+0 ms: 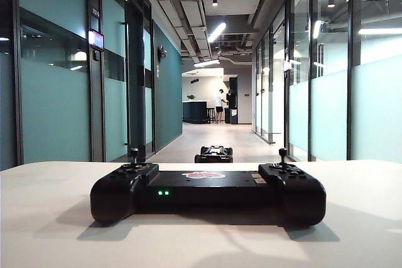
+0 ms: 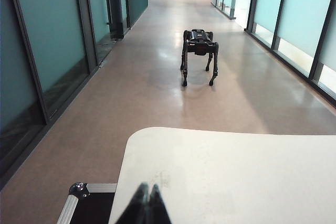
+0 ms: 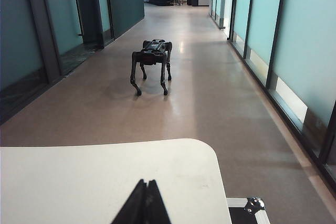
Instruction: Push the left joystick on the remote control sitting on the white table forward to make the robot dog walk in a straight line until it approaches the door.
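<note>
The black remote control lies on the white table in the exterior view, with two green lights lit on its front. Its left joystick stands upright and nothing touches it. Beyond the table's far edge the robot dog stands in the corridor; it is also in the wrist views. No arm shows in the exterior view. My left gripper is shut and empty above the table. My right gripper is likewise shut and empty over the table. The door I cannot pick out.
The corridor floor runs between glass walls on both sides. A black case with metal corners sits on the floor beside the table, and one shows in the right wrist view too. A person stands far down the corridor.
</note>
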